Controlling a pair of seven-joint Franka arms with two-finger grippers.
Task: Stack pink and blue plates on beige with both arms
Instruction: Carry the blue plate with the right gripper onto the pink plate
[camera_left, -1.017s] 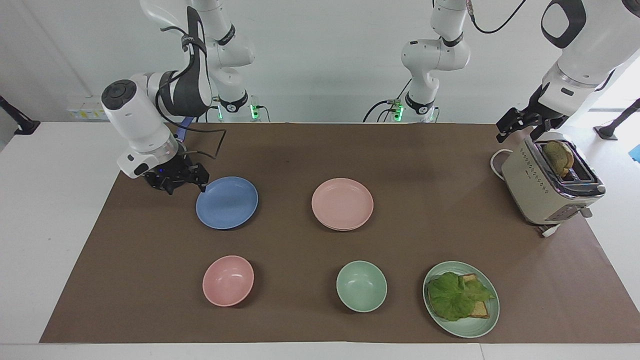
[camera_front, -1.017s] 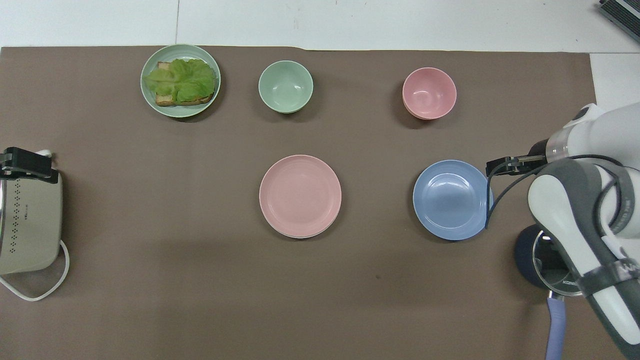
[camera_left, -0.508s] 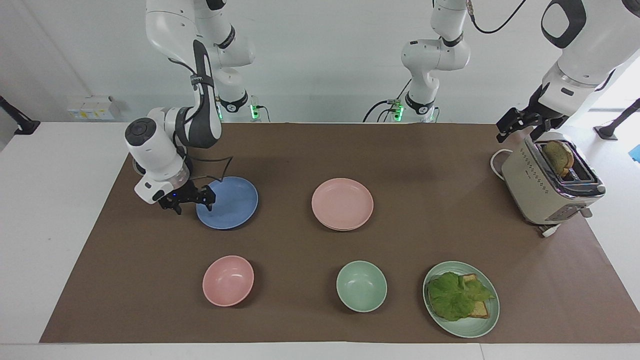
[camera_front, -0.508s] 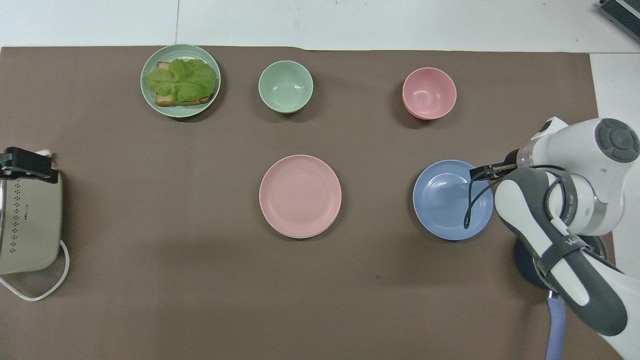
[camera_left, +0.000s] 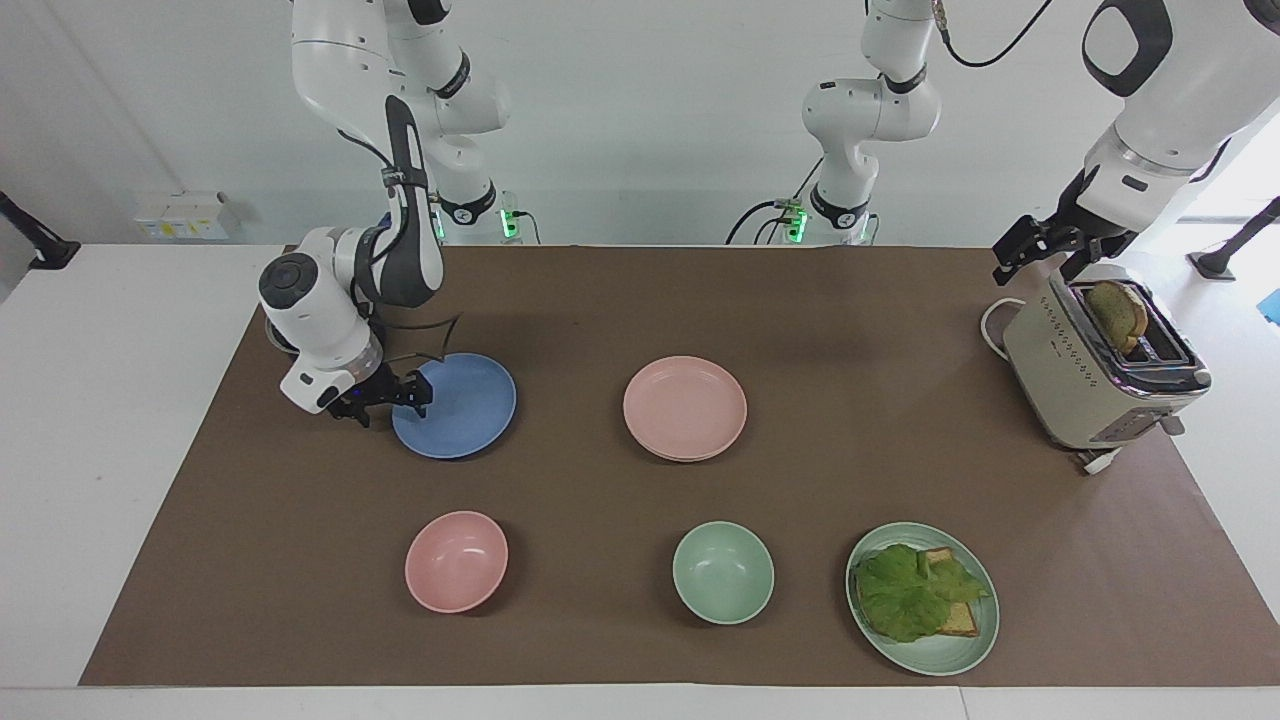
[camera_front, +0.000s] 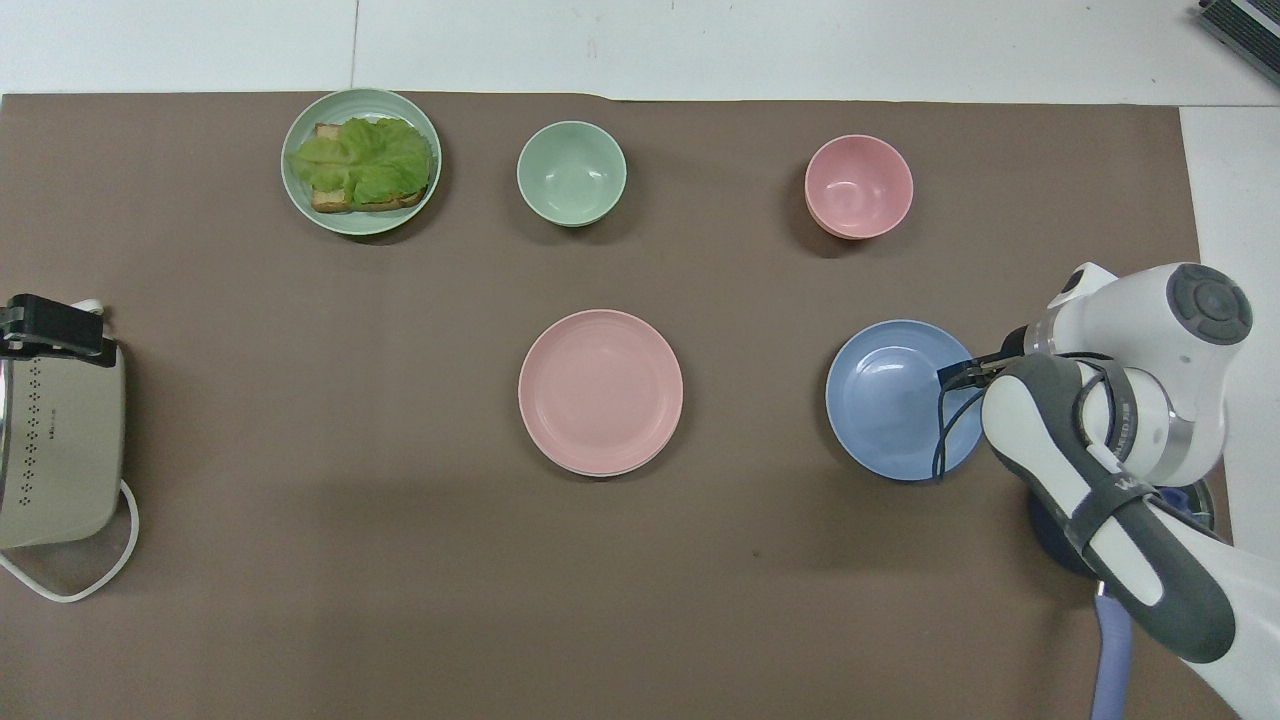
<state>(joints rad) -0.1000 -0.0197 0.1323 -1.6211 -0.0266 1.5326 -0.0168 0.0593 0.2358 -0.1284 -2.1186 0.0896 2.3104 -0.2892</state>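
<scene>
Blue plate (camera_left: 455, 404) had the right gripper (camera_left: 385, 398) move down to its rim and start closing, so lifting looked next. Left gripper (camera_left: 1030, 250) waited open over the toaster (camera_left: 1090, 380).

I see a lab: bare white walls, two arms (camera_left: 380, 170) bolted by a white table (camera_left: 110, 420) with brown paper (camera_left: 800, 300), cables trailing beside it.
</scene>
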